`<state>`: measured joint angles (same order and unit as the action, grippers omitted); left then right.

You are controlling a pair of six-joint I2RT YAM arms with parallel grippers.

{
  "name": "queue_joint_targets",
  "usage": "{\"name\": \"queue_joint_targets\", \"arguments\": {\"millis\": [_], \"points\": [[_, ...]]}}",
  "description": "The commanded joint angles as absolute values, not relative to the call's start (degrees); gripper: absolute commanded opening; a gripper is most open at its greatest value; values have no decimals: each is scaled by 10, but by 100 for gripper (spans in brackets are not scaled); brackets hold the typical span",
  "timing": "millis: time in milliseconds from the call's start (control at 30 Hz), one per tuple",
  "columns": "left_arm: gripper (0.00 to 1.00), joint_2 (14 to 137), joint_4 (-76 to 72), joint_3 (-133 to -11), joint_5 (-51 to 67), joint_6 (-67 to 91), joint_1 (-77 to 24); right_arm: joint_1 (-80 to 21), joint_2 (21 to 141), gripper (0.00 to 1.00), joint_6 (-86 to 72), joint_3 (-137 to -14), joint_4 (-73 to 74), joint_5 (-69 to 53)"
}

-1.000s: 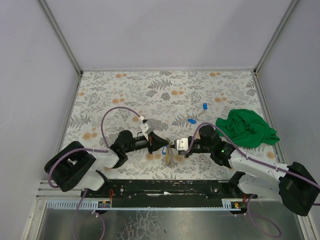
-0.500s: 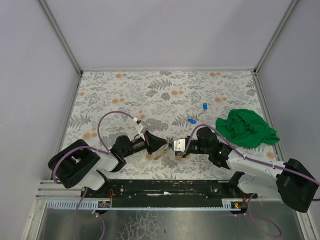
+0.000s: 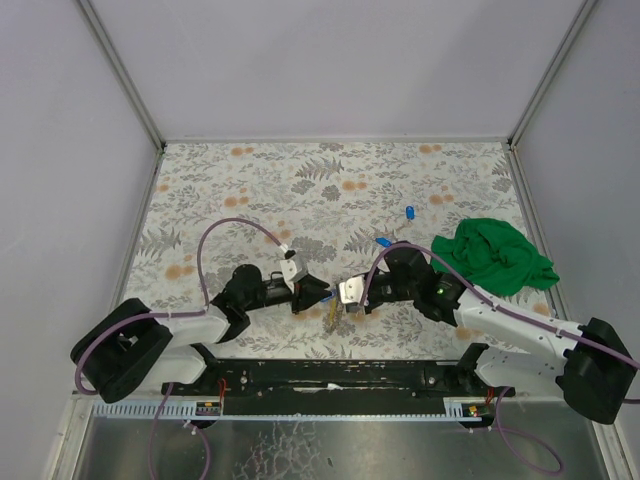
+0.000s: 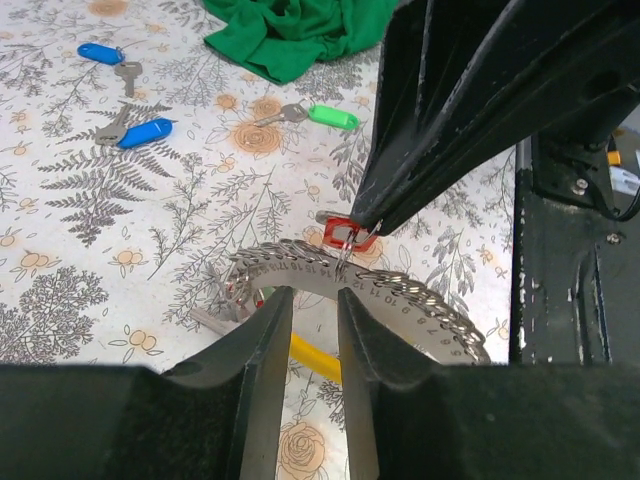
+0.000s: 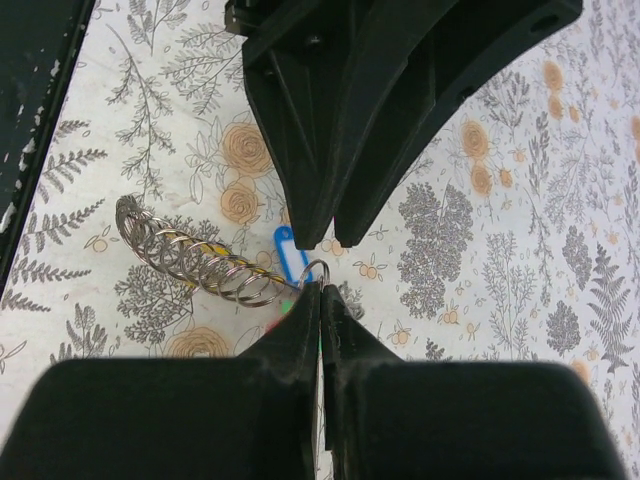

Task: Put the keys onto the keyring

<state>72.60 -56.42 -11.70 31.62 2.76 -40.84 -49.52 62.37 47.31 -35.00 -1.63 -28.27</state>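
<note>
The keyring (image 4: 410,292) is a curved, silvery coil of spiral wire (image 5: 200,258), with yellow, red and blue tags (image 5: 290,250) around it. It hangs above the floral table between the two grippers (image 3: 333,314). My right gripper (image 5: 320,290) is shut on one small ring at the coil's end, beside a red tag (image 4: 341,232). My left gripper (image 4: 312,300) faces it just behind the coil, its jaws slightly apart with nothing between them. Loose keys lie farther back: two blue-tagged (image 4: 100,52) (image 4: 142,132) and one green-tagged (image 4: 331,117).
A crumpled green cloth (image 3: 495,255) lies at the right of the table, near the right arm. The two blue-tagged keys (image 3: 409,211) (image 3: 382,242) sit just left of it. A black rail (image 3: 330,375) runs along the near edge, with grey walls on three sides.
My left gripper has gone from shut to slightly open and now holds nothing. The right gripper has hardly moved, still pinching the ring; the keyring is about where it was.
</note>
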Motion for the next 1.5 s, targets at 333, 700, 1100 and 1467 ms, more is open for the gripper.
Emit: {"name": "queue_joint_targets", "arguments": {"millis": [333,700,1100,1467], "points": [[25,748,-530,-167,431,-78,-408,-500,638,0,512,-400,21,-343],[26,776,-515,-183,472,-78,-408,-500,640,0,514,-403,20,-345],[1,791,-519,-201,467,-61,-408,-501,643,0,512,-402,27,-353],[0,765,-512,-179,378,-22,-402,-501,562,0,460,-312,-36,-305]]}}
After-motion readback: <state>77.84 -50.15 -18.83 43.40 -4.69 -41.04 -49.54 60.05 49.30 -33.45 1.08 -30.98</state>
